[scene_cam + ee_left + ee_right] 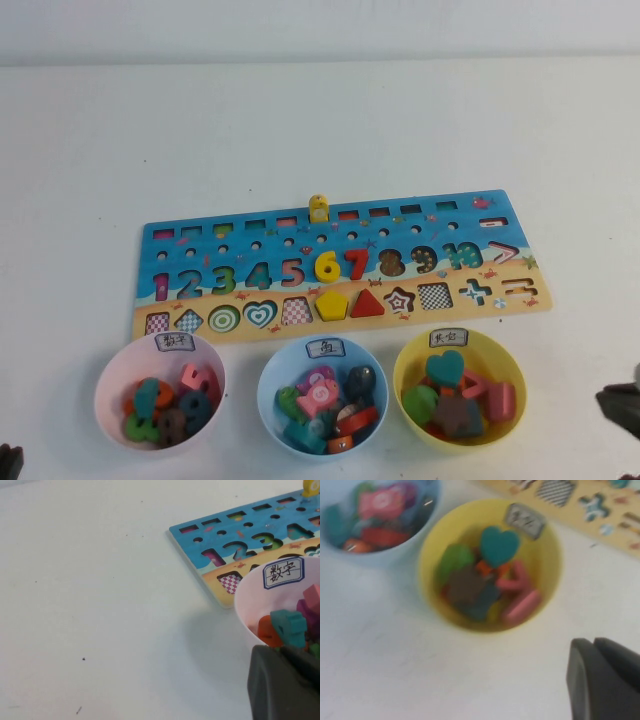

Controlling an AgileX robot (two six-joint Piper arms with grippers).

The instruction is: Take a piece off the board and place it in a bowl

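Observation:
The board (pixel 200 262) lies across the middle of the table, with numbers 6 and 7 and a few shapes still seated in it. The light blue bowl (pixel 270 372) stands in front of it, between the other two bowls, and holds several pieces. A small red rounded block (pixel 357 418) lies at the bowl's front right, on top of the other pieces; it also shows in the right wrist view (pixel 380 536). My left gripper (pixel 8 460) is shut and empty at the near left corner, beside the pink bowl. My right gripper (pixel 620 405) is shut and empty at the right edge, beside the yellow bowl.
The pink bowl (pixel 110 375) with numbers stands on the left. The yellow bowl (pixel 500 355) with shapes stands on the right. A small yellow block (pixel 318 207) stands at the board's far edge. Bare white table lies beyond the board and at both sides.

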